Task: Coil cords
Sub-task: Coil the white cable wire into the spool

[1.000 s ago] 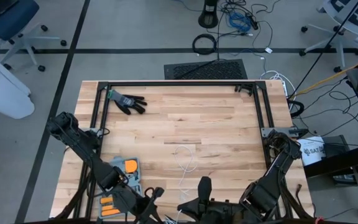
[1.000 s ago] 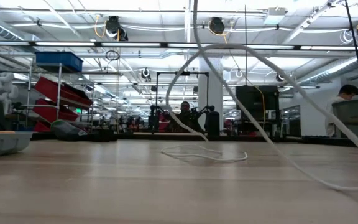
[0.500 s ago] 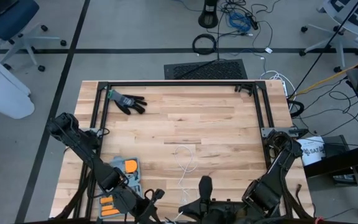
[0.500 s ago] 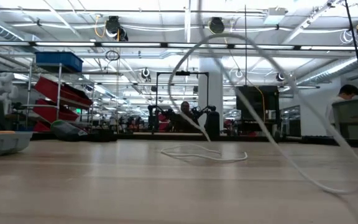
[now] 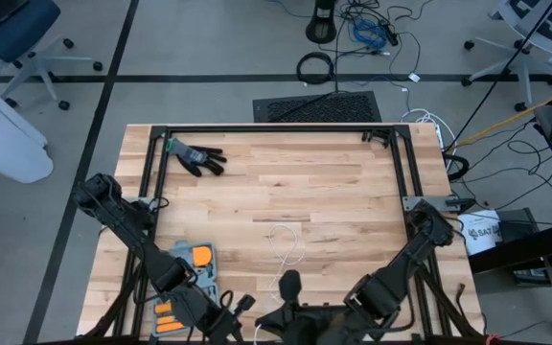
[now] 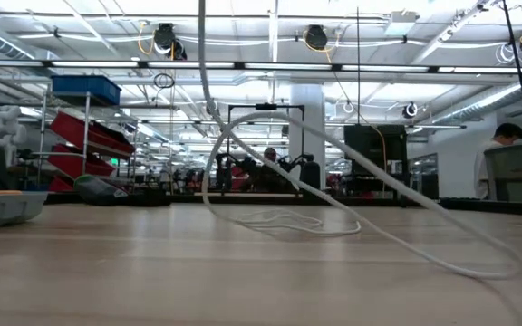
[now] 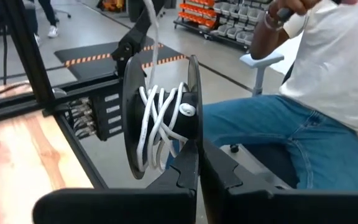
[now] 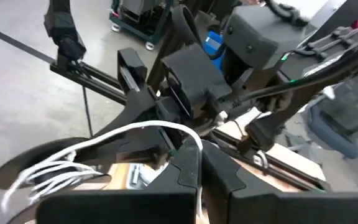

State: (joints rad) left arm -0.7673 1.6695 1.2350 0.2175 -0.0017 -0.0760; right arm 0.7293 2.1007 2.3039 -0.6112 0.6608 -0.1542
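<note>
The white cord (image 5: 288, 247) lay in loose loops on the wooden table (image 5: 333, 192), just below the centre of the overhead frame, with a strand trailing down toward the bottom edge where both arms met. From table height I saw what the overhead hid: the cord (image 6: 279, 220) rose off the boards in a tall arc and climbed out of the top of the frame. My left wrist camera showed its other end already wound around a black spool (image 7: 160, 118), several white turns between two dark discs, with the left gripper (image 7: 199, 163) clenched on that spool's lower edge. The right wrist camera caught the right gripper (image 8: 199, 163) pinched on a strand of cord (image 8: 135, 134) running across to the spool (image 8: 39, 171) at lower left.

The overhead frame showed the black glove (image 5: 197, 156) in the table's upper left and a grey tray (image 5: 190, 276) with orange pieces at lower left. A seated person (image 7: 316, 93) in a white shirt and jeans appeared only in the left wrist frame.
</note>
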